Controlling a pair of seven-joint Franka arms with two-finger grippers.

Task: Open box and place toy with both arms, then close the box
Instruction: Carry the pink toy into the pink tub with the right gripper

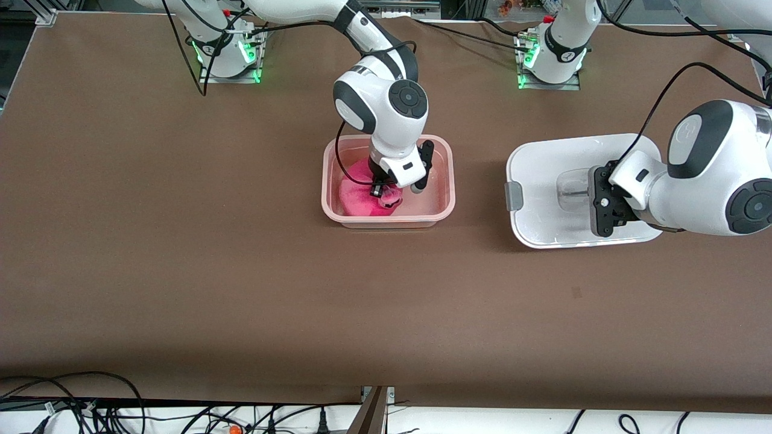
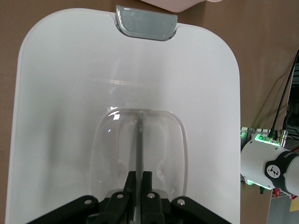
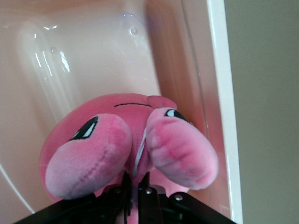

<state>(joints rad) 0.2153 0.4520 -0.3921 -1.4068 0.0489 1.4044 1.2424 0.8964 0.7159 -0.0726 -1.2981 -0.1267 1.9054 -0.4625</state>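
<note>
The open pinkish tub stands mid-table without its lid. The pink plush toy lies inside it. My right gripper reaches down into the tub and is shut on the toy between its two pale-pink ears; the tub's wall runs beside it. The white lid is held up above the table toward the left arm's end, one grey clip facing the tub. My left gripper is shut on the thin rib of the lid's clear centre handle, over the lid.
The brown table stretches wide around the tub and lid. The arm bases stand along the edge farthest from the front camera. Cables hang at the nearest edge.
</note>
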